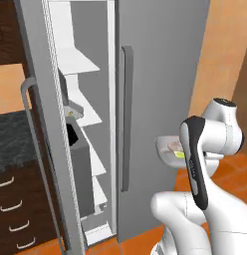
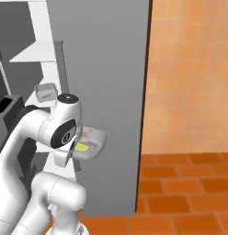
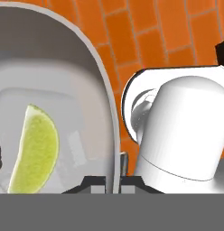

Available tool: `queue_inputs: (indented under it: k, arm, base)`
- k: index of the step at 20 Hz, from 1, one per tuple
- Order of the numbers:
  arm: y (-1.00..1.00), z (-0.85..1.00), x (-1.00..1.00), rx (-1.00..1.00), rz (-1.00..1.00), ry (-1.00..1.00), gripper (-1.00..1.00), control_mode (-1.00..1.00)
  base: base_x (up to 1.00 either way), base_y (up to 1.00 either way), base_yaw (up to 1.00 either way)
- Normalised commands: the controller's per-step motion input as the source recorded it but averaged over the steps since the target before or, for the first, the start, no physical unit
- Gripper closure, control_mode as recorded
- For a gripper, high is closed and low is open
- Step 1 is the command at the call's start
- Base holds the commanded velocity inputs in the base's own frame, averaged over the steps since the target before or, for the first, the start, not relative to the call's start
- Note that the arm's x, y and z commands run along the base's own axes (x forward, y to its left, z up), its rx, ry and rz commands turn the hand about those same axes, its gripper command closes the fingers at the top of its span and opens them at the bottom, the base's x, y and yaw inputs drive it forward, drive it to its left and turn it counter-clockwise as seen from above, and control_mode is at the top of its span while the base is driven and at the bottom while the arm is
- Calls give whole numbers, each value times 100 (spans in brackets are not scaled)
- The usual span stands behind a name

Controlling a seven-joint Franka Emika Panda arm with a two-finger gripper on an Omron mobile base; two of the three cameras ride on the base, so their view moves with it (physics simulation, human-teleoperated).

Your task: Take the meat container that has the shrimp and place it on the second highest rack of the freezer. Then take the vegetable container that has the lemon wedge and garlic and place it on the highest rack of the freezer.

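Yellow-green, the lemon wedge is lying inside the pale grey vegetable container, just left of the claw, whose two tips are pinching the container's rim. The garlic is sitting beside the wedge in the same container. Claw and container are hanging in the air above the orange tiled floor, in front of the freezer, whose white interior is standing open.

— What sort of place is this?
— A kitchen: ahead of the claw stands a tall grey freezer, door ajar on white shelves, with dark drawers far left and orange tile floor below.
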Motion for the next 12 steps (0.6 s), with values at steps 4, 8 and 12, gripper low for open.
queue_inputs:
  k: [4, 8, 12]
  arm:
    - [0, 0, 0, 0, 0, 0, 100, 100]
    - [0, 0, 0, 0, 0, 0, 100, 100]
    - [0, 0, 0, 0, 0, 0, 100, 100]
  base:
    - [30, -42, 77]
    - [32, -40, 77]
    - [30, -36, 74]
